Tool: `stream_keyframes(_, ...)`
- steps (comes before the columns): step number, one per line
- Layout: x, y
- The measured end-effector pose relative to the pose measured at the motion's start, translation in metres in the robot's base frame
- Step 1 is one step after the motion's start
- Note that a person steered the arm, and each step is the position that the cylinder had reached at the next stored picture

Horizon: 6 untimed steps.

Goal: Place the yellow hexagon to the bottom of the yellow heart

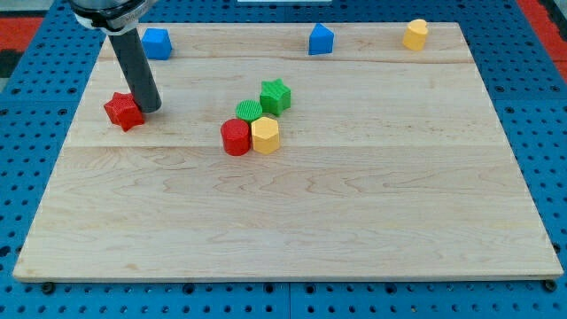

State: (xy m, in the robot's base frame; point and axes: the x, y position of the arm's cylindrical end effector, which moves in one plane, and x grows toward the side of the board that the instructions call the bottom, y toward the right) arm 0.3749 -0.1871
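I've got a pale wood board [292,221] w/ visible grain, sitting on a blue pegboard surface [27,80] full of holes. Red strip at top corners [542,11]. Light's even.

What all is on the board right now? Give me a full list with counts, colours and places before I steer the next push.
yellow hexagon: 1, yellow, board centre-left, touching the red cylinder
red cylinder: 1, red, at the hexagon's left
green half-round block: 1, green, just above those two
green star: 1, green, up-right of the half-round block
yellow heart: 1, yellow, top right edge
blue triangular block: 1, blue, top centre
blue block: 1, blue, top left
red star: 1, red, left side
wooden board: 1, light wood, on a blue pegboard
my tip: 1, dark rod, at the red star's right side, far from the hexagon
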Motion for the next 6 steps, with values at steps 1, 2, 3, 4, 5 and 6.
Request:
stream_keyframes(1,0.0,-0.004)
stream_keyframes(2,0.0,-0.005)
stream_keyframes(3,0.004,0.0)
stream_keyframes(4,0.004,0.068)
stream_keyframes(5,0.026,0.1)
stream_keyframes(6,0.046,0.13)
